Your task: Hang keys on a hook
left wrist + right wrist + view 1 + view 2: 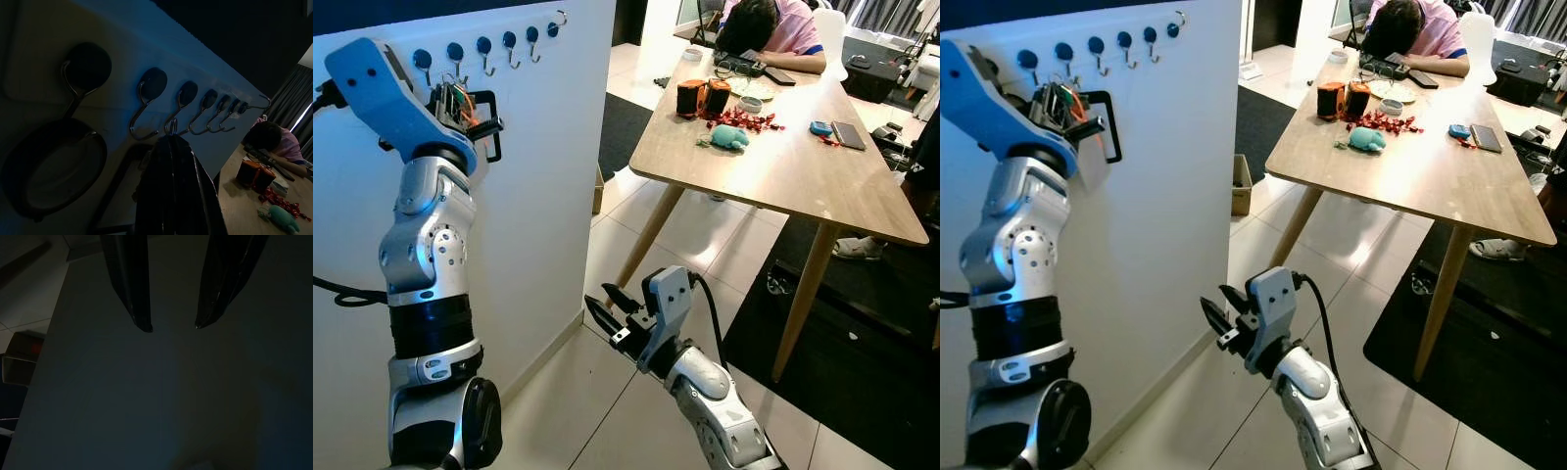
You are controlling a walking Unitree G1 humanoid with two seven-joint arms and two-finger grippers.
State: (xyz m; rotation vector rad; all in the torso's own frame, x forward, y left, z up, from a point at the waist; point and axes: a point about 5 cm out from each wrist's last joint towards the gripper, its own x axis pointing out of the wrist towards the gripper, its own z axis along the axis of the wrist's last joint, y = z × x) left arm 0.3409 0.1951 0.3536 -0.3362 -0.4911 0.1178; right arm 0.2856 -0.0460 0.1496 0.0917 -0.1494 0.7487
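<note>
A row of metal hooks [486, 57] on round dark bases runs along the top of the white wall [548, 176]. My raised left gripper [468, 106] is pressed up to that row, shut on the keys. In the left wrist view a small metal key ring [171, 128] pokes out of the fingertips, right at the curved end of one hook [182, 100]; I cannot tell whether it is over the hook. A black rectangular loop [495, 125] hangs beside the gripper. My right gripper [607, 308] is a little above table height, open, pointing at the wall with nothing in it.
A wooden table [803, 186] stands to the right with jars, a teal toy and phones on it; a person [773, 34] rests their head at its far end. A dark rug [862, 343] lies under it. A small box [1241, 184] sits at the wall's foot.
</note>
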